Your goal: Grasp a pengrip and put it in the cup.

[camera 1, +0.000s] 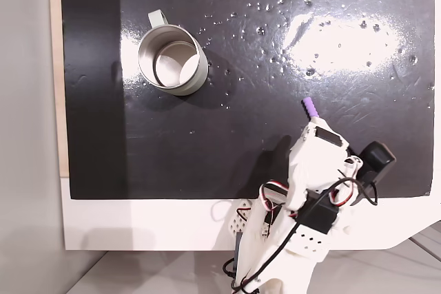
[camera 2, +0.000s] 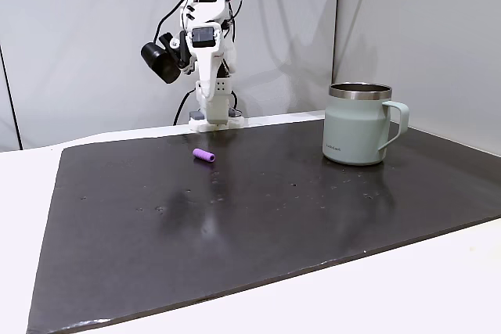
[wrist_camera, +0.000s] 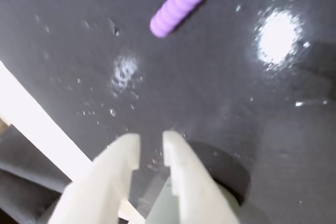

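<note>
The purple ribbed pengrip (camera 2: pixel 204 155) lies on its side on the black mat, close in front of the arm's base. From above, its tip (camera 1: pixel 310 107) pokes out from under the folded white arm (camera 1: pixel 313 170). In the wrist view the pengrip (wrist_camera: pixel 177 4) lies well ahead of my gripper (wrist_camera: pixel 151 144). The two white fingers stand a narrow gap apart with nothing between them. The pale grey-green cup (camera 2: pixel 358 127) stands upright and far from the arm, with its handle turned away from the arm (camera 1: pixel 172 60).
The black mat (camera 1: pixel 275 67) covers most of the white table and has glare patches and small specks. A black camera (camera 2: pixel 160 62) hangs off the arm's side. A grey wall (camera 2: pixel 78 37) stands behind the arm.
</note>
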Robot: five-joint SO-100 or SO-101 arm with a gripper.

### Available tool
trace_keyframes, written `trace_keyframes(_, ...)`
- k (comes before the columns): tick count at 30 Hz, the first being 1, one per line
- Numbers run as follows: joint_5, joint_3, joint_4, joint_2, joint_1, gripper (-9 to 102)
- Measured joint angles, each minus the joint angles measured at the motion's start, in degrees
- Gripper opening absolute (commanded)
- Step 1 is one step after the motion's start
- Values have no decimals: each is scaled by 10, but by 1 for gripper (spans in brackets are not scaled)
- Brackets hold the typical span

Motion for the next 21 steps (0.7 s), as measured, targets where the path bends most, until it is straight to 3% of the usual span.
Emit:
trace_keyframes(13,-19,-129,0,-265,72,0)
trace_keyframes(21,-34,-179,49,-380,77,1)
